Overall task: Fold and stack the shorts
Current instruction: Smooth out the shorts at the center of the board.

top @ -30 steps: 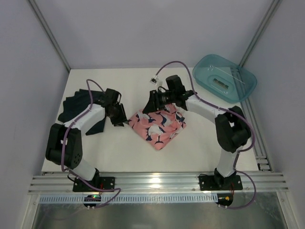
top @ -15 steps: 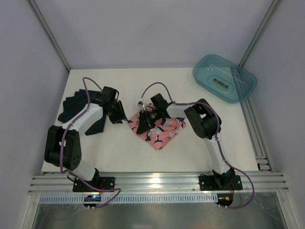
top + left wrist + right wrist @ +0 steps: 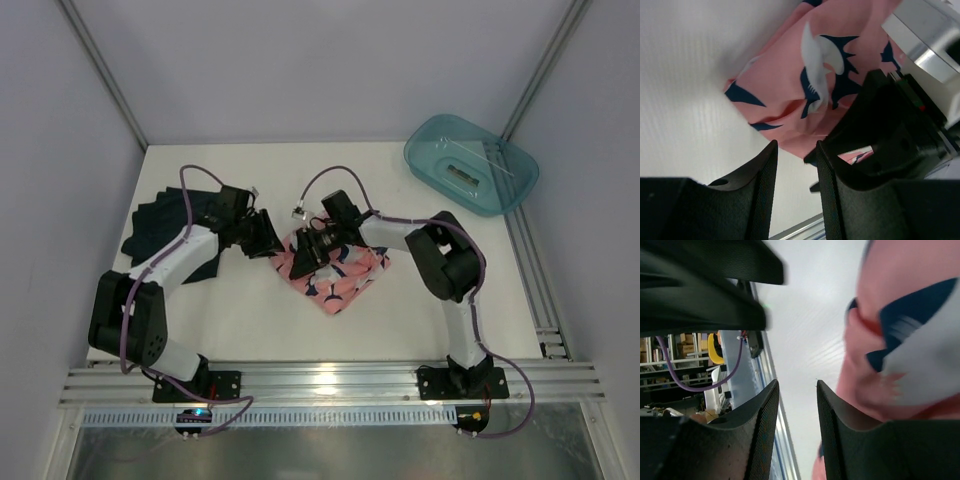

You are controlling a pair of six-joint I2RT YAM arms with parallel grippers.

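Shorts of two soft cloths lie on a matte white table (image 3: 400,310). The pink shorts (image 3: 345,278) are salmon fabric printed with navy and white spiky-edged shapes. They sit near the table's middle as a rumpled, roughly diamond-shaped bundle with puffy folded edges. The dark shorts (image 3: 150,225) are plain navy-black cloth, spread flat at the left side with a fanned, pleated-looking far edge, well apart from the pink pair. A translucent teal plastic tub (image 3: 470,165), shallow with rounded corners, stands at the far right corner.

The left gripper (image 3: 270,237) has two smooth black plastic fingers and sits just beside the left corner of the pink shorts, while its arm crosses above the dark shorts. In the left wrist view the left gripper (image 3: 796,147) has its jaws a narrow slot apart. Only white table and the pink hem show through the slot, and nothing is held.

The right gripper (image 3: 303,257) hangs low over the left edge of the pink shorts, close to the left gripper. From its own wrist camera the right gripper (image 3: 796,386) also has jaws a narrow gap apart. Bare table shows between them, and the pink fabric (image 3: 900,340) bulges off to one side. Nothing is gripped. I cannot tell whether its fingers touch the cloth.
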